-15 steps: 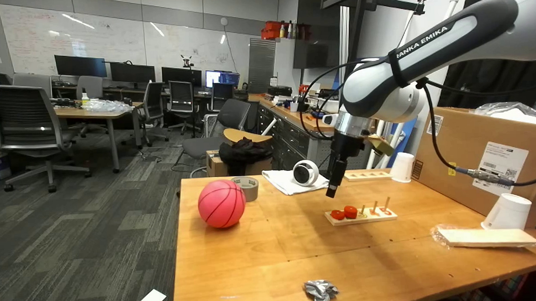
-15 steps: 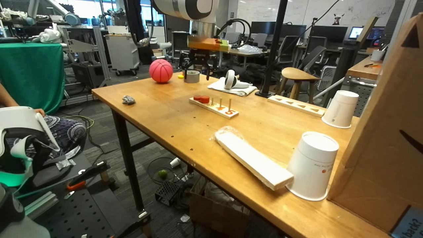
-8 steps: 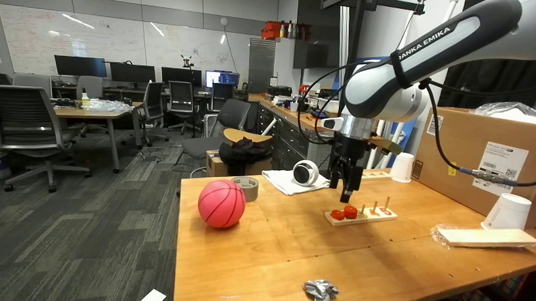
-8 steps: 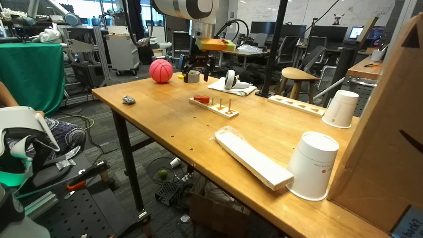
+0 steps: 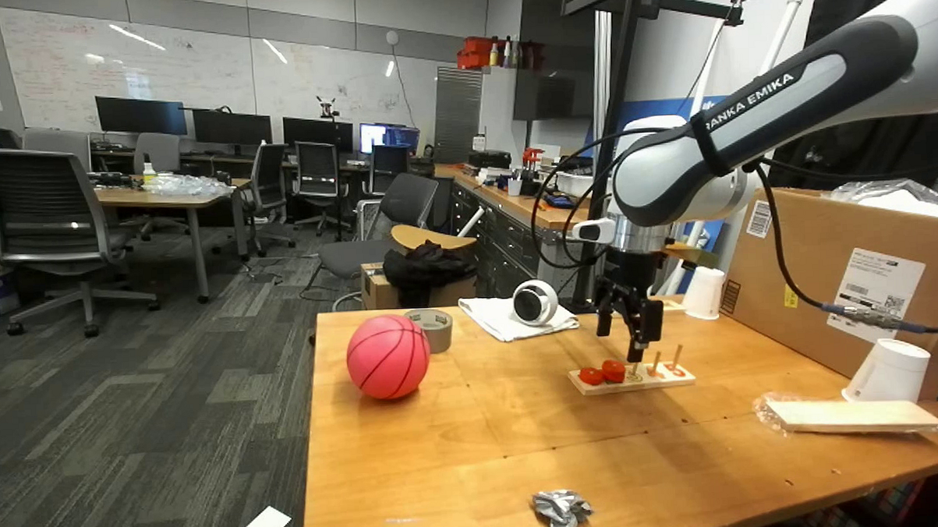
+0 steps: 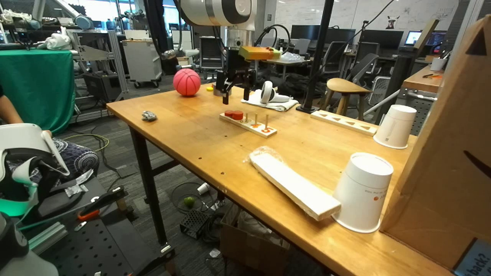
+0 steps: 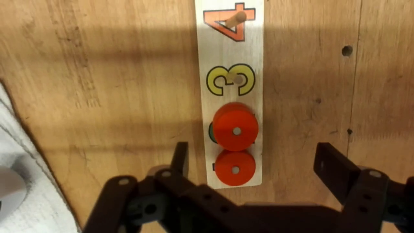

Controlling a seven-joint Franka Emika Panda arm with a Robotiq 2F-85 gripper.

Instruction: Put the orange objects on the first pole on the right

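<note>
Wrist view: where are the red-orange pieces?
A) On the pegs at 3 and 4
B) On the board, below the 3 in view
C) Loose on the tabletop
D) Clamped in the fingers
B: the red-orange pieces sit on the board, lower in view than the yellow 3, with the fingers spread apart.

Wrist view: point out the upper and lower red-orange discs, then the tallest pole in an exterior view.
Upper disc [image 7: 226,131], wrist view: top face, left of centre.
Lower disc [image 7: 225,168], wrist view: top face, left of centre.
Tallest pole [image 6: 267,122], in an exterior view: middle of its shaft.
</note>
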